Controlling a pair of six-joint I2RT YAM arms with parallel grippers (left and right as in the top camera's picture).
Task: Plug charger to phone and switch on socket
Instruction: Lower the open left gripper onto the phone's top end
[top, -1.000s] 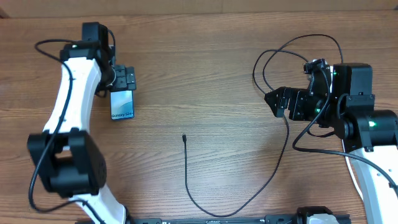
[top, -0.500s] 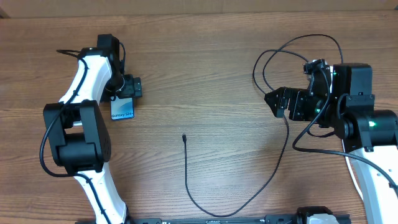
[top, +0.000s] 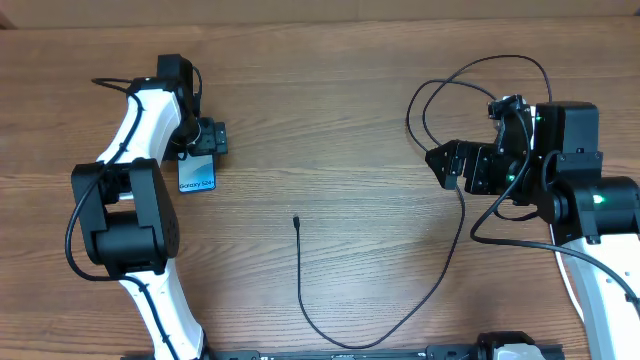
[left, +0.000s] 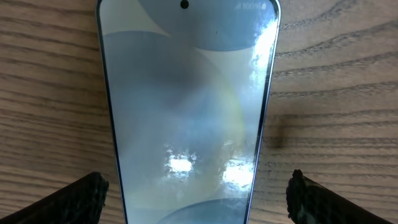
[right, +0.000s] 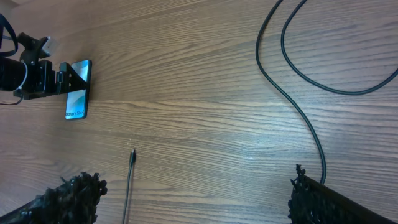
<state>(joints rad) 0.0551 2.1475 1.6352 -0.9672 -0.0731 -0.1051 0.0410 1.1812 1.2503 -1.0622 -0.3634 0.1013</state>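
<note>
The phone lies flat on the wooden table at the left, its light-blue screen up. It fills the left wrist view. My left gripper is over the phone's far end and stands open, one finger on each side of the phone with a gap to both edges. The charger's thin black cable lies mid-table, and its connector tip points away from me. My right gripper hovers open at the right above bare wood, and the connector tip is to its left. The socket is out of view.
The black cable curves along the table's near edge, rises under the right gripper and loops behind it. That loop also crosses the right wrist view. A wall runs along the table's far edge.
The left arm has swung in and its gripper has shifted slightly right and down over the phone's far end. The right arm, cable and phone have not moved.
</note>
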